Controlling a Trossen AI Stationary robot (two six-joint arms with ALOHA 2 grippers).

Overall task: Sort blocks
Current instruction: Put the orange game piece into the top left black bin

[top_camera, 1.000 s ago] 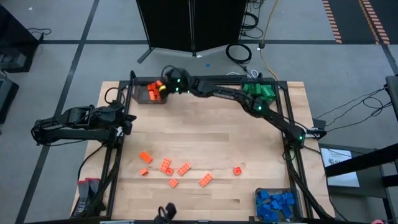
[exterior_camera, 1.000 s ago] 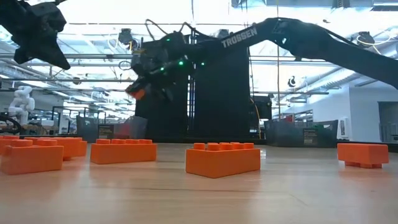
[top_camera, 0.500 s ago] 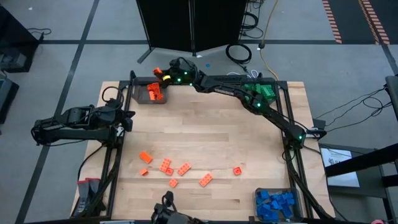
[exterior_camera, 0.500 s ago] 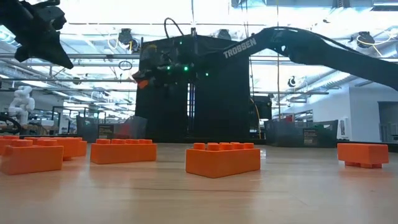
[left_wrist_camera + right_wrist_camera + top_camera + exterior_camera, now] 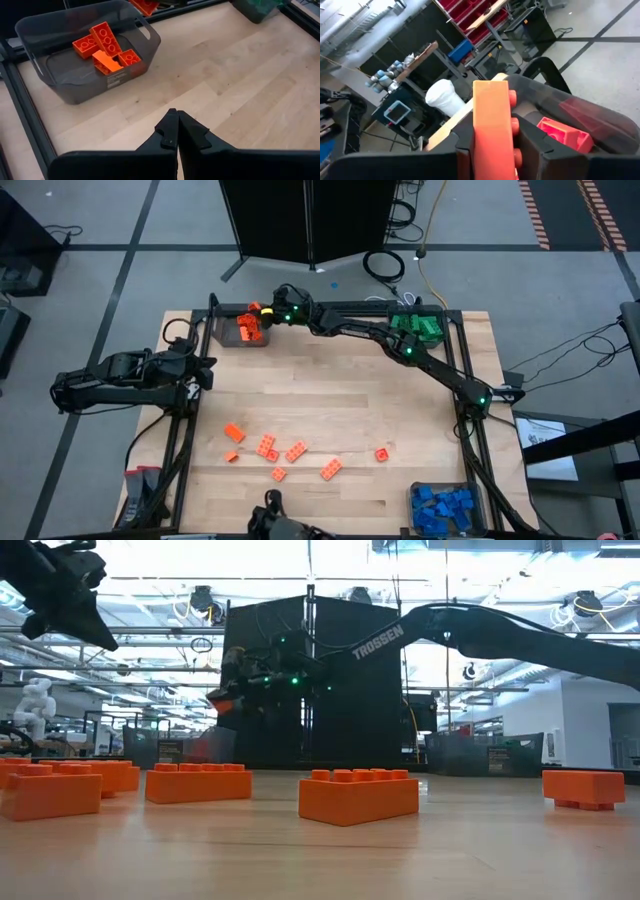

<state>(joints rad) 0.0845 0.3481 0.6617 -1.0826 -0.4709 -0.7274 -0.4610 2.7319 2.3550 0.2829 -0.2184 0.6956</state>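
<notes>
The right gripper jaws grip an orange block by its studded top and underside; it seems light, stiff, slippery. The left gripper jaws are closed, empty.

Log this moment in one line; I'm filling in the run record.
right gripper: holds orange block over orange bin | left gripper: shut, empty, waiting at table's left
</notes>
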